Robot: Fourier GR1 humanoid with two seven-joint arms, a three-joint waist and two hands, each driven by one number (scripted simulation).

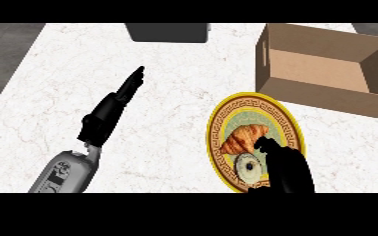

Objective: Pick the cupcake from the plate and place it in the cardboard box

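While the cupcake (249, 167) sits on the near part of the yellow-rimmed plate (221, 111), just near of a croissant (244, 139), the right hand (286, 171) hangs immediately to its right with fingers curled beside it, and whether they touch the cupcake cannot be told. Well to the left, the left hand (111, 109) rests open over the white counter (177, 80), fingers straight and holding nothing. Beyond the plate, at far right, stands the open cardboard box (317, 67).

We see the cupcake (249, 166), pale with a dark centre, sitting on the near part of the yellow-rimmed plate (221, 111), just beside a croissant (246, 138). The brown cardboard box (319, 67) stands open on the bench just beyond the plate, to the right.
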